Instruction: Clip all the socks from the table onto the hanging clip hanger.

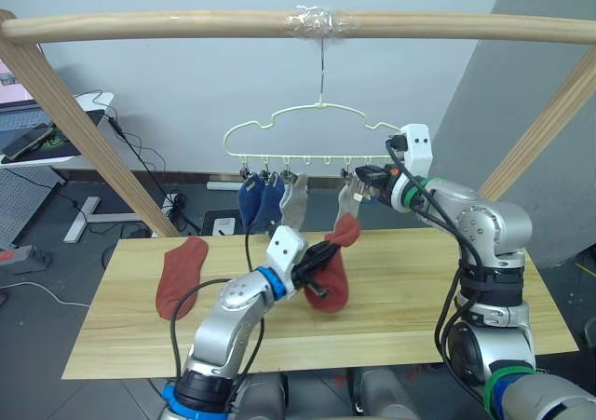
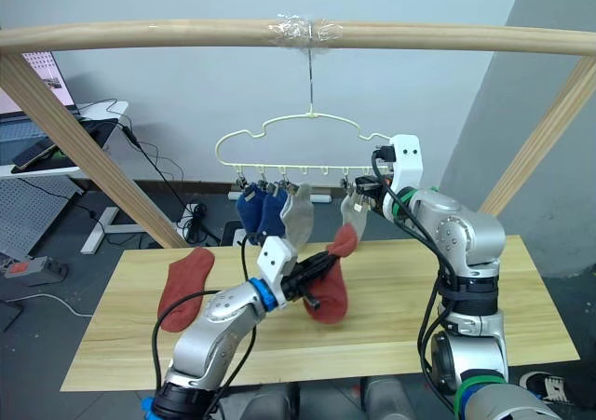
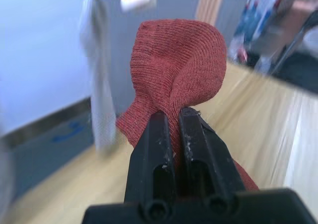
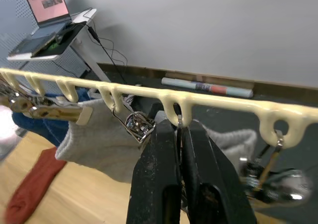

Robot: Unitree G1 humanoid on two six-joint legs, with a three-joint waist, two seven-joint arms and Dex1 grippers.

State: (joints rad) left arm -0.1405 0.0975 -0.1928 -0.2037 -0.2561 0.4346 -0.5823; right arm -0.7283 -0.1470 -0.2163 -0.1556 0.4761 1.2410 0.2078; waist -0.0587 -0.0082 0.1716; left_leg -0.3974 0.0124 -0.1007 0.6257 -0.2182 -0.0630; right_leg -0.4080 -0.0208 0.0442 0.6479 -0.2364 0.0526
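My left tool (image 1: 319,273) is clenched on a rust-red sock (image 1: 332,271), gripping a bunched fold near its upper end. The sock hangs from the tool above the middle of the bench (image 1: 419,290), with its cuff end raised toward the clip hanger (image 1: 307,136).

My right tool (image 4: 180,134) is closed on one clip of the hanger, just under the pale-yellow rail, to the right of the clips carrying the two grey socks (image 1: 295,201). Two blue socks (image 1: 259,199) hang from the clips toward the left end of the rail. The hanger hangs by its hook from the wooden bar (image 1: 186,24).

A second rust-red sock (image 1: 180,276) lies flat near the bench's left edge, well apart from both tools.

Step in hand, as I judge it: clipping the fifth sock. Four socks are hung; one is held; one remains on the bench.

Next move calls for:
1. Squeezing the clip open with the right tool.
2. Raising the sock's free edge into the clip.
3. Releasing the clip before releasing the sock.

Risk: the hanger swings freely on its hook.
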